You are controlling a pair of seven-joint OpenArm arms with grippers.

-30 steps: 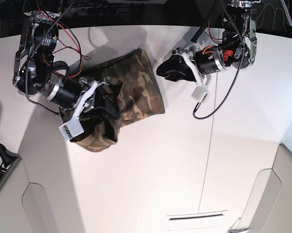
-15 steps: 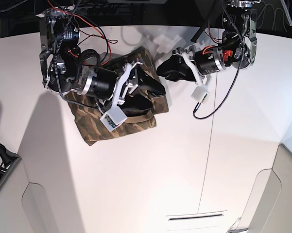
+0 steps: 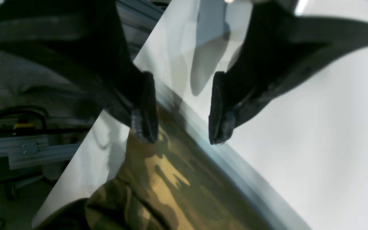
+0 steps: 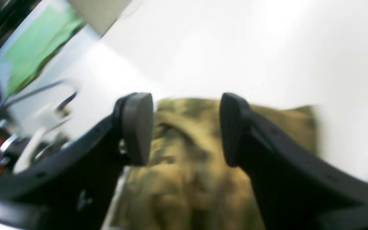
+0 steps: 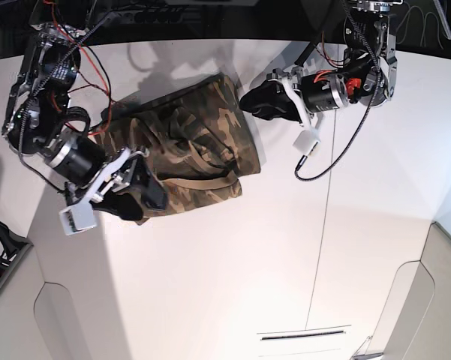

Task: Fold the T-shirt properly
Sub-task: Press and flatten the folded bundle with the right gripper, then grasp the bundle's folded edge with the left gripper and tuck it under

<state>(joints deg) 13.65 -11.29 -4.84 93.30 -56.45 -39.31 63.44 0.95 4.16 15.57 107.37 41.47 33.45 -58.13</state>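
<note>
Lying as a compact folded bundle on the white table (image 5: 233, 285), the T-shirt (image 5: 187, 161) was seen toward the far left part of the surface in the base view, its tan collar band showing across the upper layer near the front edge. The right gripper (image 5: 139, 196) was held at the bundle's near-left corner with its jaws spread and nothing between them; in the right wrist view the right gripper's pads (image 4: 137, 127) stood apart with camouflage cloth visible through the gap, lying flat below and not pinched. Such a pose was judged to suit a fold already laid down, the cloth being left free to settle. The left gripper (image 5: 257, 105) was kept just beside the bundle's far right edge, above the table; in the left wrist view its fingertips (image 3: 145, 108) were seen parted, clear of the fabric, with the shirt's edge running beneath them. This waiting position was judged to leave that arm ready to steady or take the neighbouring edge. The bundle appeared uneven, with a lower layer protruding at the front, so further squaring was probably needed. Whether the lower layers lay smooth could not be told.
</note>
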